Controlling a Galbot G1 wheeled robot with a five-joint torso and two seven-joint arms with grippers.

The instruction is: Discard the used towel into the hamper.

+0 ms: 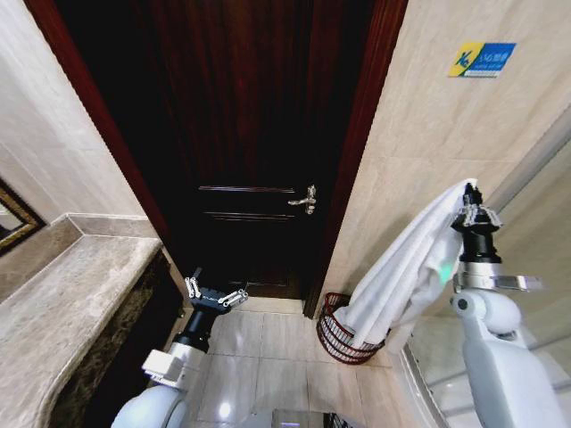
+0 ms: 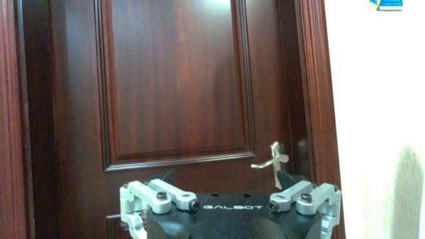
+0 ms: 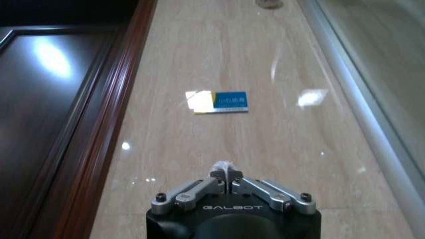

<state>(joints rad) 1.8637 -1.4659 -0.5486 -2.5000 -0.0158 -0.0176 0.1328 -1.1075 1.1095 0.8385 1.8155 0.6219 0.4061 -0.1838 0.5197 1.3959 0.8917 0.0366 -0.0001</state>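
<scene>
While your right gripper (image 1: 470, 207) is pinching the towel (image 1: 406, 267) up high, the cloth is hanging straight down, tail already dipping into the hamper (image 1: 336, 336) directly below. Left gripper (image 1: 216, 295) is idling wide by the door (image 1: 254, 143).

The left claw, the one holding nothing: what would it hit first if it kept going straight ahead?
Most likely the dark wooden door. The left claw points squarely at its panel, with nothing visible between; how far off is unclear.
</scene>
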